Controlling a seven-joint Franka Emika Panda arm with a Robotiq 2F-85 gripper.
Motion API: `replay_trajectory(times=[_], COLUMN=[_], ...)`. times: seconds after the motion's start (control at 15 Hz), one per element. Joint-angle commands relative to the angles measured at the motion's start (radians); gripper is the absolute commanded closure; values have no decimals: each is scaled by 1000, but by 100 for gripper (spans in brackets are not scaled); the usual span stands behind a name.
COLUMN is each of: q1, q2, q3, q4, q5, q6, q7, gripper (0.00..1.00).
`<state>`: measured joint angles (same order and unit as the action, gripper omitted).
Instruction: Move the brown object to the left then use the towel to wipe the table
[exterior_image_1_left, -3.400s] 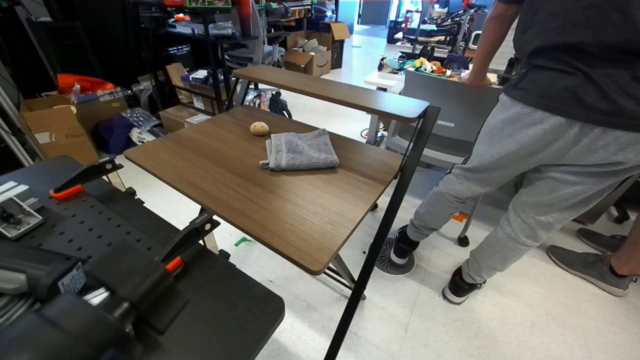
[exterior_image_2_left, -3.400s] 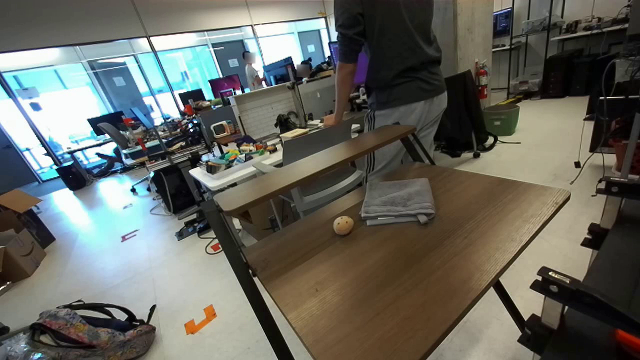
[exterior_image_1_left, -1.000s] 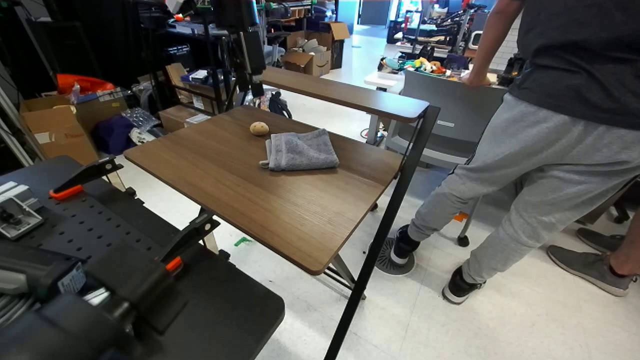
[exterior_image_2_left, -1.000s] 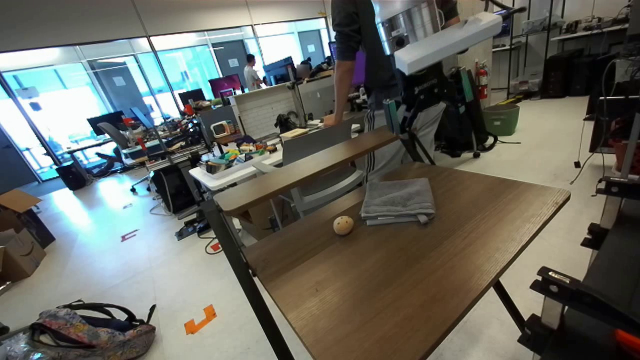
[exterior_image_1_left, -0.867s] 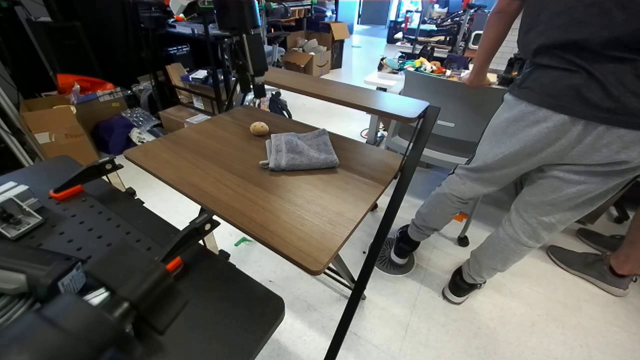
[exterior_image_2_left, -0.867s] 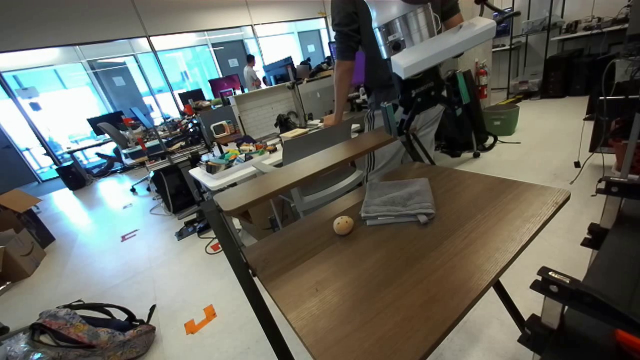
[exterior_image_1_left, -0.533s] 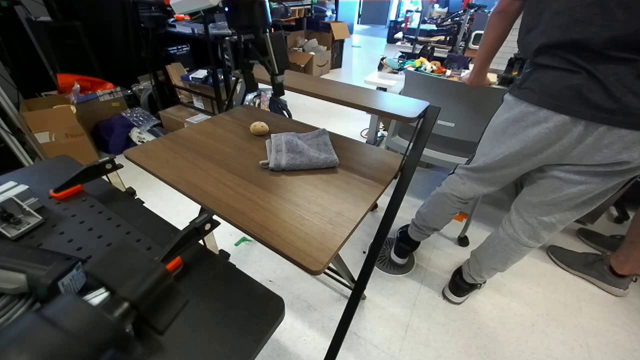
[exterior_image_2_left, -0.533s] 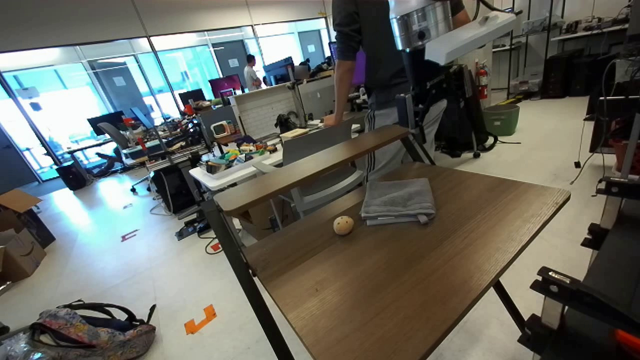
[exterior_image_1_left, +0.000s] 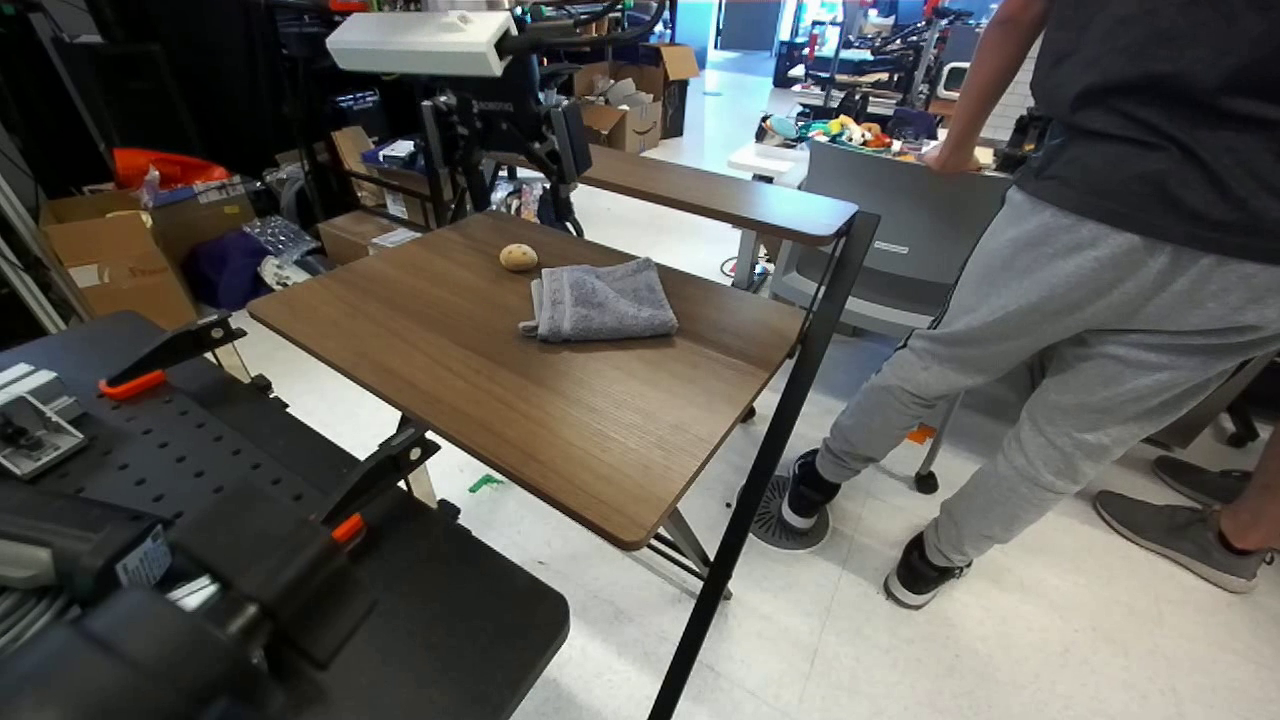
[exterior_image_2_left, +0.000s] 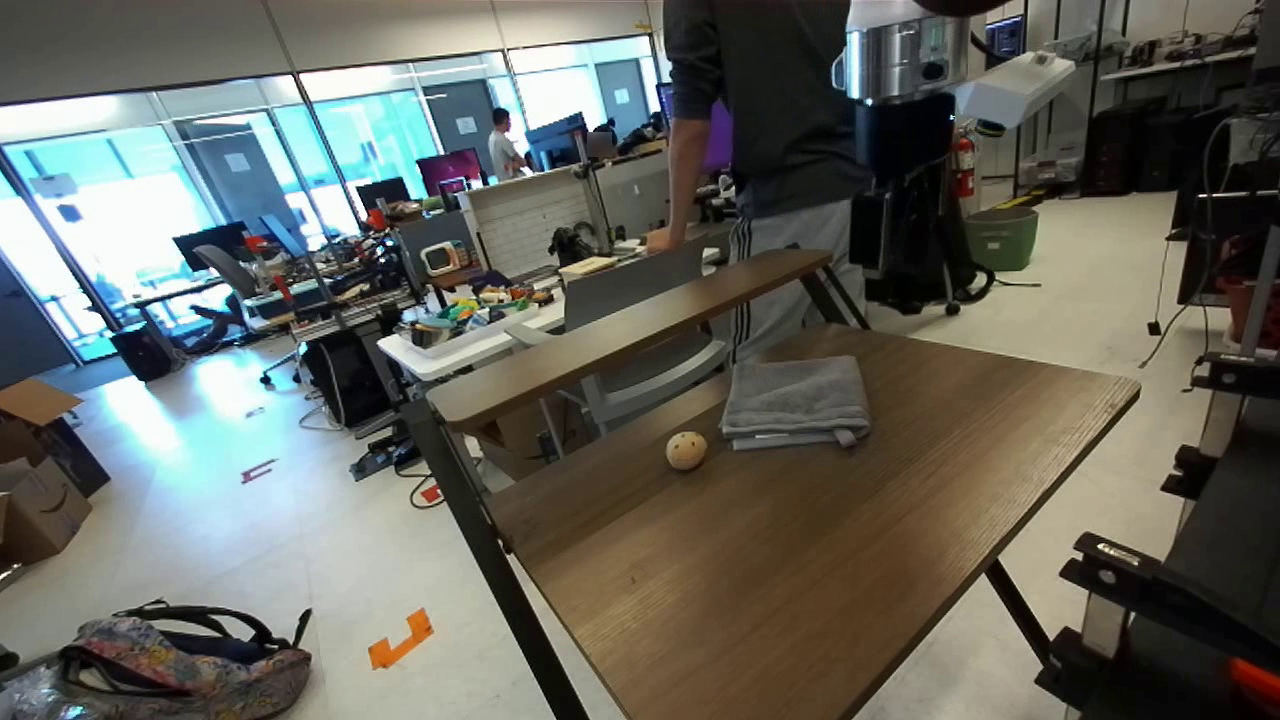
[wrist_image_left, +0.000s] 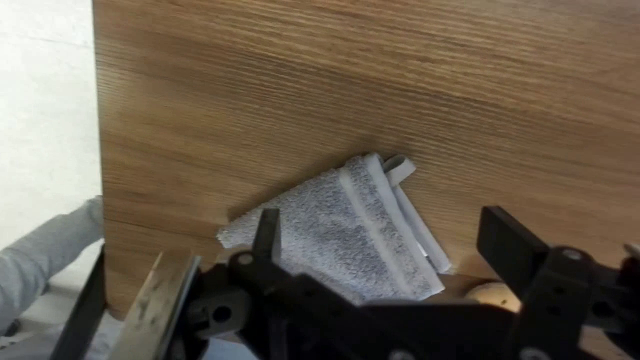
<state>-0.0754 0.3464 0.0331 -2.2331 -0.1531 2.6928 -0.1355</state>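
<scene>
Grey terry towel (exterior_image_1_left: 605, 300): lies folded on wood-grain table (exterior_image_1_left: 480, 350), near edge beside raised shelf (exterior_image_1_left: 720, 190). Brown object (exterior_image_2_left: 686, 451): sits just beside towel, not touching, near same edge and away from all 4 corners. Gripper (wrist_image_left: 382, 222): hangs above table, apart from both, with fingers (wrist_image_left: 510, 247) spread wide, holding nothing. Progress, by judgement: 0 of 2 steps apparently finished, with towel folded and ungrasped. Left to do: grasp brown object, shift left, let go (step 1); then pick up towel, wipe toward edges (step 2).
</scene>
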Motion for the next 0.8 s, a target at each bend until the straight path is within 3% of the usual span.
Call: replay_trajectory(times=[0.0, 0.33, 0.4, 0.6, 0.73], q1=[-8, -30, -25, -15, -43], q2=[-3, -13, 6, 81, 143], q3=[16, 44, 41, 67, 142], q4=[-7, -16, -21, 13, 60], q5=[42, 57, 53, 76, 126], q6=[-2, -1, 87, 210, 239], q7=[-60, -98, -91, -95, -138], gripper=[0, 0, 0, 0, 0])
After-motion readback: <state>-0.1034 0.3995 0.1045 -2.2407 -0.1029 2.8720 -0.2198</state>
